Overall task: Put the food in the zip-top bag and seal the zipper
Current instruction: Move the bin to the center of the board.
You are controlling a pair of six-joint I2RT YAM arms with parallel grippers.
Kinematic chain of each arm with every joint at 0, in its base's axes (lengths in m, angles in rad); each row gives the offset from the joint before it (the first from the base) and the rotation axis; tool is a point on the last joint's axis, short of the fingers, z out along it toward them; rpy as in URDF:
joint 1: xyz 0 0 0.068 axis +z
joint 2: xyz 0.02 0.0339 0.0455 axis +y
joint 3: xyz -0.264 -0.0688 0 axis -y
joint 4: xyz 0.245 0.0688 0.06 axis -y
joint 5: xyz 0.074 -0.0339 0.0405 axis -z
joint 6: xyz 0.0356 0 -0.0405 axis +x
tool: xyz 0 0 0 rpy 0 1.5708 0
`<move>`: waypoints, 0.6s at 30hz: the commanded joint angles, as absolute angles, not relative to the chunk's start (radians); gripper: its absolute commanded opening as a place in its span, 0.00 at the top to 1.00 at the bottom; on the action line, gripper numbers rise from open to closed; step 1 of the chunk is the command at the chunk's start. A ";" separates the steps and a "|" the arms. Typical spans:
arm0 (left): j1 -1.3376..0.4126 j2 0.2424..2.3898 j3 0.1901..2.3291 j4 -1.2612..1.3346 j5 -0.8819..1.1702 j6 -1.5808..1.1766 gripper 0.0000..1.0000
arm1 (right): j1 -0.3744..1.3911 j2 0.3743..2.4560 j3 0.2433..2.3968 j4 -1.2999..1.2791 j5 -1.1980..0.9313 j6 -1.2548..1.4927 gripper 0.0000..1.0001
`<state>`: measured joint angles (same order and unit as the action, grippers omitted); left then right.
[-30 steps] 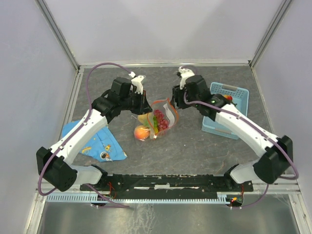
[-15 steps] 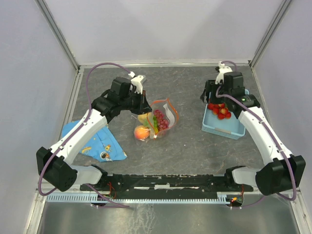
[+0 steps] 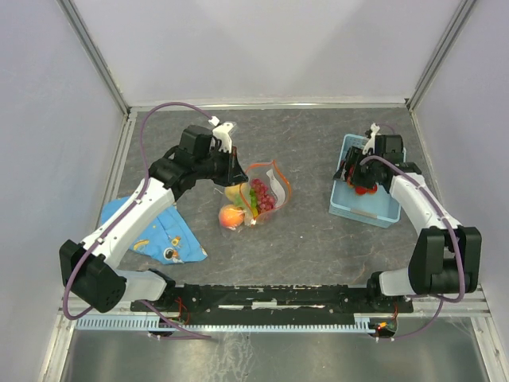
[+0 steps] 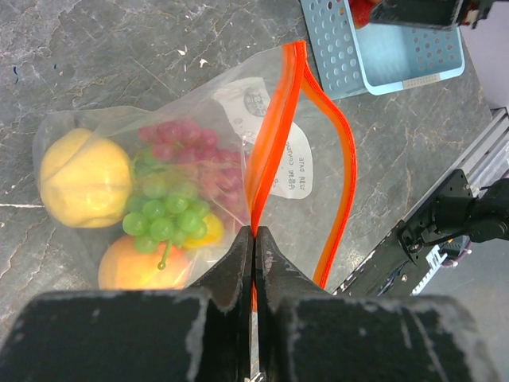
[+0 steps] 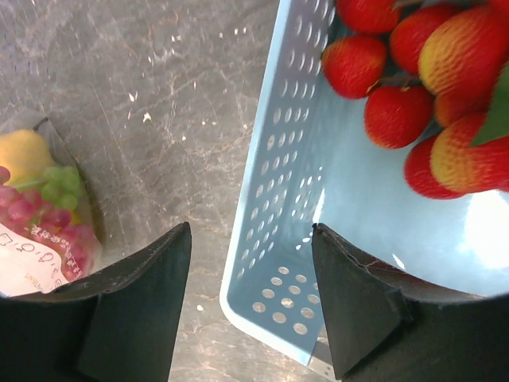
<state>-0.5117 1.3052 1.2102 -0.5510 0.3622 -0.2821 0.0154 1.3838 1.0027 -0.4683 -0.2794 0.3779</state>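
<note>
The grey table [image 3: 318, 239] is closed in by pale walls [image 3: 56, 119] on the left, right and far sides, with a black rail [image 3: 270, 296] along the near edge. Bare surface lies between the bag and the basket, and in a strip along the far wall.

A blue cloth [image 3: 159, 235] lies at the near left, against the table's left edge and partly under the left arm. The light-blue basket [image 3: 374, 208] sits at the right, near that edge. Its far part is covered by the right arm in the top view and cut off in the right wrist view.

The bag [image 3: 266, 187] lies left of centre, its mouth gaping toward the right. The left gripper [image 4: 253, 232] has its fingers pressed together, pinching the orange zipper [image 4: 274, 135] at the bag's near lip. The strip's end is hidden between the fingers. Inside the bag are a lemon [image 4: 83, 177], a peach [image 4: 131, 267] and green and purple grapes [image 4: 163, 219]. A second yellow piece under the grapes is mostly hidden. Writing on the bag's white label [image 4: 290, 159] is too small to read.

The right gripper [image 5: 248, 231] hangs over the basket's left wall with its fingers spread and nothing between them. Round red fruits lie at the basket's far end, several cut off by the frame.
</note>
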 commanded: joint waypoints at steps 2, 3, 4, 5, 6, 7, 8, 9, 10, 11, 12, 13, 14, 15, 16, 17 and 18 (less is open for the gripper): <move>-0.503 1.281 1.213 -0.502 0.399 -0.287 0.97 | 0.023 1.434 0.940 -0.313 -0.398 0.488 0.29; -0.501 1.281 1.212 -0.502 0.401 -0.287 0.97 | 0.026 1.446 0.934 -0.292 -0.411 0.501 0.29; -0.501 1.281 1.212 -0.500 0.402 -0.288 0.97 | 0.032 1.461 0.930 -0.272 -0.424 0.514 0.29; -0.500 1.280 1.211 -0.499 0.402 -0.290 0.97 | 0.040 1.476 0.931 -0.254 -0.432 0.527 0.29; -0.500 1.279 1.212 -0.499 0.403 -0.290 0.97 | 0.049 1.491 0.931 -0.234 -0.436 0.539 0.29; -0.500 1.279 1.212 -0.500 0.405 -0.290 0.97 | 0.056 1.510 0.934 -0.217 -0.439 0.552 0.29; -0.499 1.279 1.211 -0.499 0.405 -0.290 0.97 | 0.065 1.525 0.940 -0.199 -0.442 0.565 0.29; -0.497 1.279 1.210 -0.498 0.405 -0.291 0.97 | 0.076 1.543 0.948 -0.182 -0.446 0.577 0.29; -0.497 1.279 1.210 -0.497 0.405 -0.290 0.97 | 0.085 1.558 0.957 -0.167 -0.453 0.590 0.29; -0.497 1.279 1.210 -0.498 0.405 -0.290 0.97 | 0.097 1.573 0.970 -0.152 -0.460 0.599 0.29; -0.496 1.279 1.210 -0.497 0.405 -0.291 0.97 | 0.108 1.590 0.986 -0.144 -0.463 0.606 0.29; -0.496 1.279 1.210 -0.497 0.406 -0.291 0.97 | 0.120 1.606 1.004 -0.141 -0.462 0.610 0.29; -0.495 1.279 1.210 -0.498 0.408 -0.291 0.97 | 0.132 1.621 1.024 -0.134 -0.458 0.613 0.29; -0.495 1.279 1.210 -0.497 0.409 -0.291 0.97 | 0.144 1.636 1.044 -0.124 -0.453 0.620 0.29; -0.494 1.278 1.210 -0.497 0.410 -0.291 0.97 | 0.151 1.652 1.058 -0.116 -0.448 0.627 0.29; -0.493 1.277 1.210 -0.497 0.410 -0.291 0.97 | 0.155 1.670 1.073 -0.106 -0.445 0.635 0.29; -0.492 1.276 1.210 -0.496 0.410 -0.291 0.97 | 0.158 1.688 1.090 -0.095 -0.446 0.644 0.29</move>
